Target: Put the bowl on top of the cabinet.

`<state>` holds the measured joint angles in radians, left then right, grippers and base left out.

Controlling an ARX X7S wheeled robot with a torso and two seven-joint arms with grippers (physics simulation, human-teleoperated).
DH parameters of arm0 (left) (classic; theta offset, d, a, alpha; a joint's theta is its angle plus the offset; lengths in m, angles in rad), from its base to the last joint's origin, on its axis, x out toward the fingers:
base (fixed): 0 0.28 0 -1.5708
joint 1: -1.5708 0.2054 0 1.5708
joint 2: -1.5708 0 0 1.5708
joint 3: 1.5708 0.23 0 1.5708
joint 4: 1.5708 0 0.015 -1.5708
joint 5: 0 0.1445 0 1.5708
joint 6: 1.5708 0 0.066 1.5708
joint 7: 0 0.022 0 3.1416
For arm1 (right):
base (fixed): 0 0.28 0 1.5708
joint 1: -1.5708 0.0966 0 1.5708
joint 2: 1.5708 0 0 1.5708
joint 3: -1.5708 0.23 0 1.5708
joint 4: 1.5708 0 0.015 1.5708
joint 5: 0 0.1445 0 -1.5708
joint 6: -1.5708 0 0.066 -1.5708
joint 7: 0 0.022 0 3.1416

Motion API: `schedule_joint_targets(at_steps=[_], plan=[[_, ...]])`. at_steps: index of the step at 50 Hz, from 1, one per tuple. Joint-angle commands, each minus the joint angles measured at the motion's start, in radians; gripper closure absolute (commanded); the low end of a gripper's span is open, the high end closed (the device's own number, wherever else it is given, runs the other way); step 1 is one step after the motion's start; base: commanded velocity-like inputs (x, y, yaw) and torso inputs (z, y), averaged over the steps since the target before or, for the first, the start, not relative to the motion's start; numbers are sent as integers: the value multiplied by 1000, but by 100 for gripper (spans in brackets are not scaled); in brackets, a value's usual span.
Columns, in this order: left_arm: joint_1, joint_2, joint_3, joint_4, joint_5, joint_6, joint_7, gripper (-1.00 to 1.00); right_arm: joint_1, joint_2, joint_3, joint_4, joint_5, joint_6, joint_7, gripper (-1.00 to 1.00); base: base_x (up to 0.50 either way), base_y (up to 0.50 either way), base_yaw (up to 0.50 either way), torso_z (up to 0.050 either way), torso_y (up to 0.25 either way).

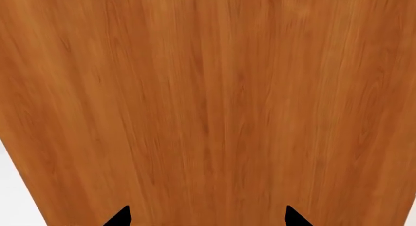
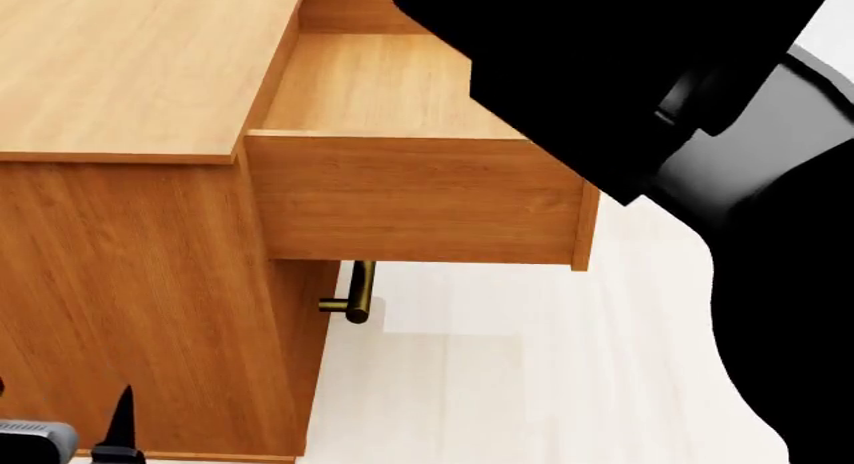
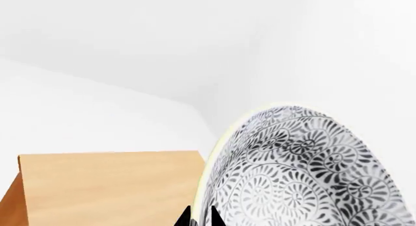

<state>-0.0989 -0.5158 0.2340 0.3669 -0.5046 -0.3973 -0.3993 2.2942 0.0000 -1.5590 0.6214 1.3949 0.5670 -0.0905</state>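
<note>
White walls back the bowl (image 3: 305, 172), apparently tipped on edge, rim pinched by the right pincer (image 3: 199, 217); left pincer (image 1: 206, 217) spread.

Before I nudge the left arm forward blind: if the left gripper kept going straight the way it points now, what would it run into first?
Most likely the cabinet: its wood surface fills the left wrist view straight ahead of the left gripper, with nothing in between. How near it is cannot be judged.
</note>
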Motion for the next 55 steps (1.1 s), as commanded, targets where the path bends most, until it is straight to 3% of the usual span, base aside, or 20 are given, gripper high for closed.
schedule_joint_targets(at_steps=[1,5,27,55], plan=[[-3,6,8,-43,14,26,14,-100,-28,0,-1,-66,-67,-72,-69,100,0,0,0,0,0],[-2,4,5,-45,11,26,15,-100,-54,0,1,-90,-164,-82,-100,100,0,0,0,0,0],[-3,6,16,-61,17,35,21,-100,-71,0,4,-55,-171,-68,-72,100,0,0,0,0,0],[13,-1,19,-27,10,36,14,-100,-256,0,8,-127,-312,4,-87,100,0,0,0,1,0]])
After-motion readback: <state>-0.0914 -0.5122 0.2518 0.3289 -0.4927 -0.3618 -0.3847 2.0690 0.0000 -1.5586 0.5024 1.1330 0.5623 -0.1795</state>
